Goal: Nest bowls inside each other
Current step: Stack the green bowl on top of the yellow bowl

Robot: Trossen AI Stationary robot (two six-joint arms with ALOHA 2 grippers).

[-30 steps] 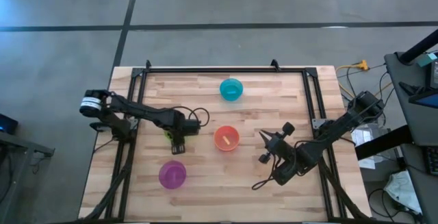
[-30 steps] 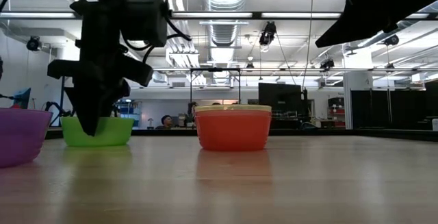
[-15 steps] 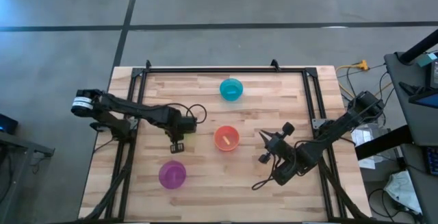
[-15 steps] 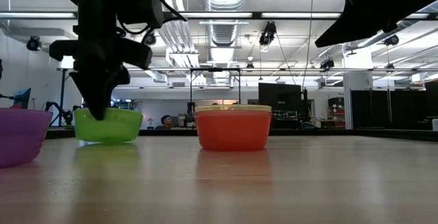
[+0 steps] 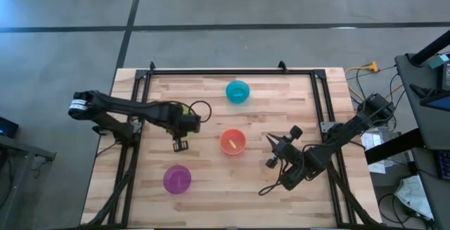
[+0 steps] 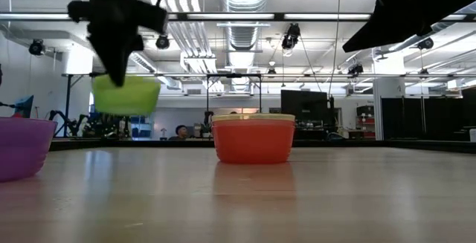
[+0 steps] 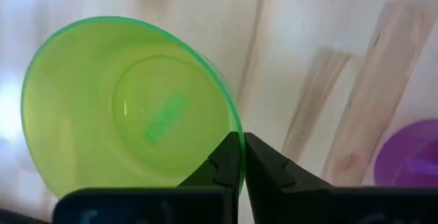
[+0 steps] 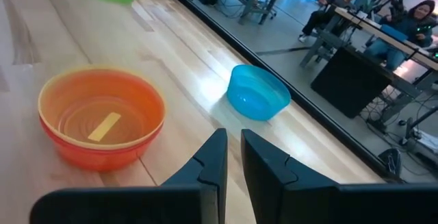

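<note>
Our left gripper [image 7: 241, 157] pinches only the rim of the small round green plastic bowl [image 6: 126, 94]; we fear it may slip. The right gripper [image 8: 233, 157], nearly closed and empty, waits on the right.

The green bowl [image 7: 126, 104] is a translucent lime, with a brighter green rim. The purple bowl [image 5: 177, 179] is violet all over. The orange bowl [image 8: 101, 116] is a clear orange with a pale yellow rim and a small yellow mark on its bottom. The blue bowl [image 8: 258, 92] is bright cyan. The table [image 5: 211, 96] is light wood in pale planks, framed by black rails. Both claws, left [image 7: 237, 159] and right [image 8: 233, 155], are black.
</note>
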